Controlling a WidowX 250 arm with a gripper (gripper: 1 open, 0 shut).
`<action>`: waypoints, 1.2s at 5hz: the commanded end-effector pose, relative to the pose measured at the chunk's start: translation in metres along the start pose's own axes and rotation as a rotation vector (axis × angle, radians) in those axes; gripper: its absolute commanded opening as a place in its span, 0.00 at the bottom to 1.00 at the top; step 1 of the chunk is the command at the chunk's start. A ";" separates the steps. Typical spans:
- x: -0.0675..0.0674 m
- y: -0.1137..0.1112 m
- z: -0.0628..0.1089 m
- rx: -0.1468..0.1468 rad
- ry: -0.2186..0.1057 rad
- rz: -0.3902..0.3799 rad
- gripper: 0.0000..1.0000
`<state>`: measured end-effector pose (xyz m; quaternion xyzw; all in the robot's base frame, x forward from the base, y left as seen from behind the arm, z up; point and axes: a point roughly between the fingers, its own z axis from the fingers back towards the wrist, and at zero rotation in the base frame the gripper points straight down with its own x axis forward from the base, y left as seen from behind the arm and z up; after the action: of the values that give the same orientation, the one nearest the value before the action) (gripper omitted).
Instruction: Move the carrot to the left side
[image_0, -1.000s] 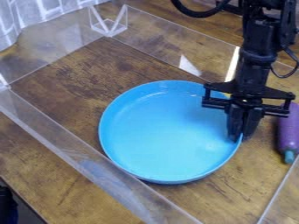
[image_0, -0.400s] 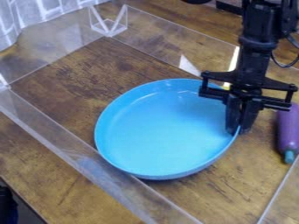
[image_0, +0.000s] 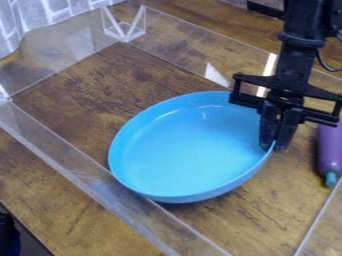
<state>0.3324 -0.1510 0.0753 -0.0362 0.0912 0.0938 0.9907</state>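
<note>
Gripper (image_0: 277, 140) clamped on the right rim of the blue bowl (image_0: 174, 155) has tipped that edge up since a second ago; no carrot visible, only a purple object (image_0: 329, 150) just right of it.
</note>
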 end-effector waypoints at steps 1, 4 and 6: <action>-0.006 -0.013 0.037 -0.067 -0.091 -0.032 0.00; -0.003 0.000 0.032 -0.093 -0.086 -0.038 0.00; 0.005 -0.001 0.014 -0.106 -0.084 -0.013 0.00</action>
<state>0.3323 -0.1567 0.0754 -0.0727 0.0641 0.0826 0.9919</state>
